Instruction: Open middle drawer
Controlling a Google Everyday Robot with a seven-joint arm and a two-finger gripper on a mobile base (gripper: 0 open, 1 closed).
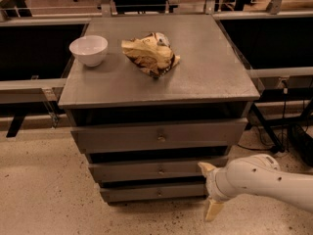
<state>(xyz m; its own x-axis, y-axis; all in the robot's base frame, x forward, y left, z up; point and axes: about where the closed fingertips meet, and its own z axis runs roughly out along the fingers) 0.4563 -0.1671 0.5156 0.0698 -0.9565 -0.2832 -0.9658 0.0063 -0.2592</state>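
Observation:
The grey cabinet (161, 77) has three drawer fronts. The middle drawer (146, 171) is the long flat grey front second from the top, with a small round knob (161, 170) at its centre; it looks pushed in. My gripper (209, 190) is low at the front right of the cabinet, by the right end of the middle and lowest fronts. Its two cream fingers are spread apart, one fingertip (205, 168) level with the middle front and the other near the floor. It holds nothing and is well to the right of the knob.
A white bowl (88, 49) and a crumpled chip bag (149, 55) lie on the cabinet top. The bigger top drawer (159, 136) and the smallest lowest drawer (151, 193) sit above and below. Metal rails (29, 84) run on both sides. Cables and a stand (286, 131) are at the right.

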